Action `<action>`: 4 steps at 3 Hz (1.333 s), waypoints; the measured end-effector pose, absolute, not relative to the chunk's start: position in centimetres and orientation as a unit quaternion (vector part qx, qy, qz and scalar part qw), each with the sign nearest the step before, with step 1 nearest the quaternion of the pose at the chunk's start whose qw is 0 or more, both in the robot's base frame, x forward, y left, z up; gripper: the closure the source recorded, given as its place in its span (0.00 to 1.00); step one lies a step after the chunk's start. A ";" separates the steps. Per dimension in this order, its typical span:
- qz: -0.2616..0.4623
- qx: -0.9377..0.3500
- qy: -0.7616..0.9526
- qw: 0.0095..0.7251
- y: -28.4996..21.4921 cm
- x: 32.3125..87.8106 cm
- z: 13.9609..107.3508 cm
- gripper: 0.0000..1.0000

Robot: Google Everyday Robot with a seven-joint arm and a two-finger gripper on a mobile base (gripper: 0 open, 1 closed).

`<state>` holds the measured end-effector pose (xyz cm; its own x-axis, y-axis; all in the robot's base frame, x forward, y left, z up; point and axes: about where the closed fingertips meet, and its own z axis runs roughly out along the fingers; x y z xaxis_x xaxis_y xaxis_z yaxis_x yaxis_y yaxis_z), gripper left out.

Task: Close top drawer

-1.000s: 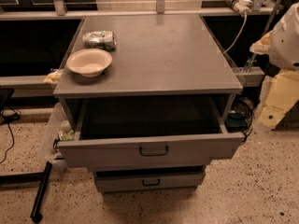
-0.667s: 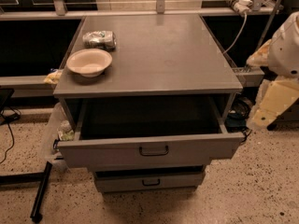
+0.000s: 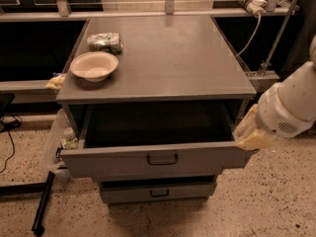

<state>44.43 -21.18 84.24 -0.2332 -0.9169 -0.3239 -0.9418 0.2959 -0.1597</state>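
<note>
The top drawer (image 3: 113, 162) stands pulled well out from under the grey surface (image 3: 182, 58), its dark inside open to view and its flat front facing the camera, black loop handle (image 3: 162, 159) dead centre. The robot's white arm (image 3: 289, 105) reaches in from the right, and the yellowish claw (image 3: 250, 134) sits right at the drawer's front right corner, touching it or just beside it; which one is hard to call. How far the claw is open cannot be told from here, and nothing is seen in its hold. This looks like the approach step, the task barely begun, since the drawer is fully out. The next move calls for the claw to get squarely against the front panel and push straight back toward the cabinet, with no twist from that off-centre corner. Now the count: two drawers in sight, the open one and one lower drawer (image 3: 123, 194) beneath it, each with one handle; one pale bowl (image 3: 94, 65) and one crumpled packet (image 3: 104, 41) on the surface; one arm, one claw.
</note>
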 end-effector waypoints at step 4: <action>0.109 -0.577 0.789 0.179 -19.0 43.6 71.3 1.00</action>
